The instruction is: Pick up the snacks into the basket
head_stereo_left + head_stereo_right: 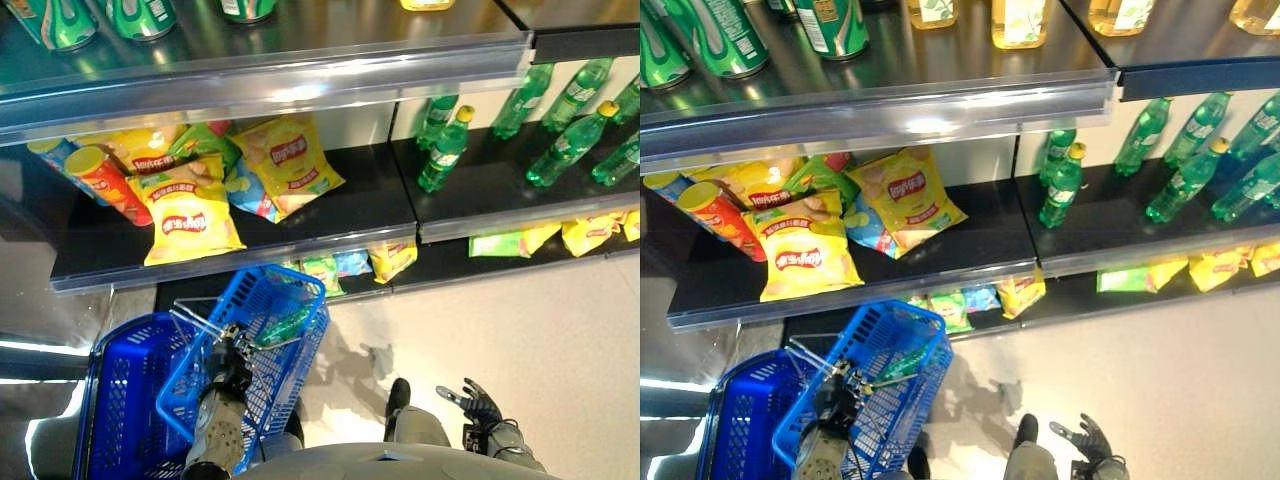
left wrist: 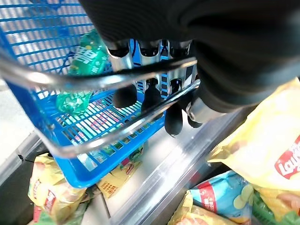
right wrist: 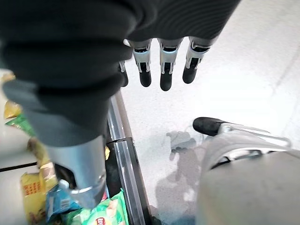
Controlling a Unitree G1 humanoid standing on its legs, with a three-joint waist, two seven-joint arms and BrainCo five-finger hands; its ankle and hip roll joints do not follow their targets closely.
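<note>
The left hand point(image 2: 154, 89) curled round the wire handle of a tilted blue plastic lattice basket point(image 1: 262, 345); a glossy yellow crisp bag point(image 1: 190, 225) lay lengthwise upper left. The right hand point(image 1: 474, 404) hung spread.

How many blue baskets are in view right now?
2. The lighter basket hangs tilted from the left robot hand, whose fingers curl round its wire handle. The darker basket sits to the robot's left, partly overlapped by it.
</note>
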